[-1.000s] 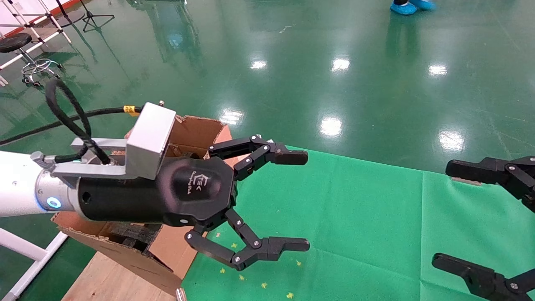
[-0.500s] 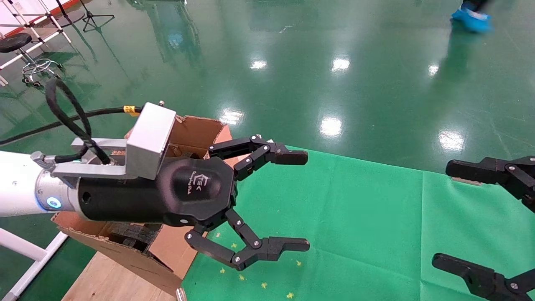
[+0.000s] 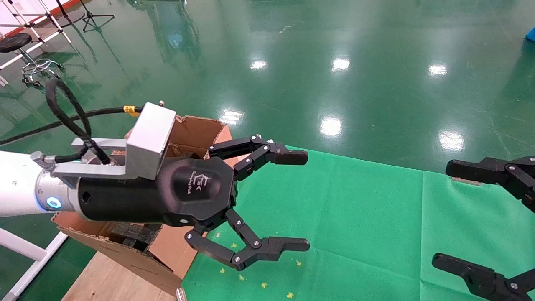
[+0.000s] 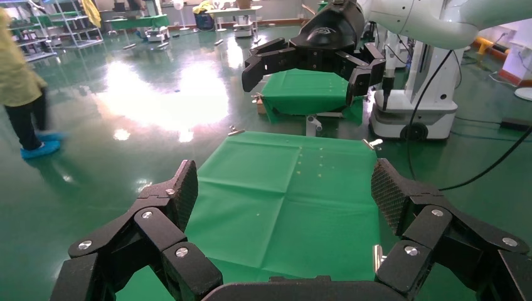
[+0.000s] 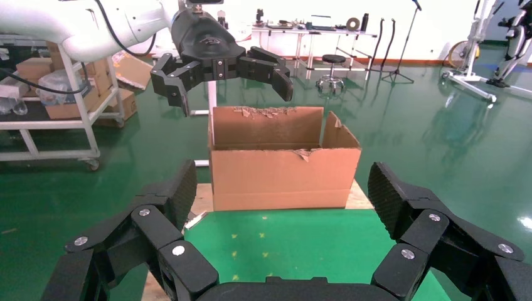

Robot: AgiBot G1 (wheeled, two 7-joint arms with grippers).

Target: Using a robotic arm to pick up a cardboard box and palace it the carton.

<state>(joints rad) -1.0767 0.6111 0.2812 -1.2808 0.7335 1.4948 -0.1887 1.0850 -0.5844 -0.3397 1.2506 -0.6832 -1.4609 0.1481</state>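
Observation:
The large brown carton (image 3: 196,129) with ragged flaps stands at the table's left end, with black foam (image 3: 129,234) inside. It also shows in the right wrist view (image 5: 282,169). My left gripper (image 3: 307,200), on the white arm, hangs open and empty in front of the carton, over the green cloth (image 3: 355,217). In its own view it (image 4: 285,188) holds nothing. My right gripper (image 3: 441,213) is open and empty at the right edge, and also in its own view (image 5: 282,188). The small taped cardboard box is out of view.
The carton rests on a wooden board (image 3: 108,280) beside the cloth. A stool (image 3: 16,42) and stands are on the green floor at the far left. A person in yellow (image 4: 19,81) stands on the floor. A trolley with boxes (image 5: 63,94) is behind the carton.
Both arms hold still. The blue shoe covers on the floor at the back have moved right, almost out of view.

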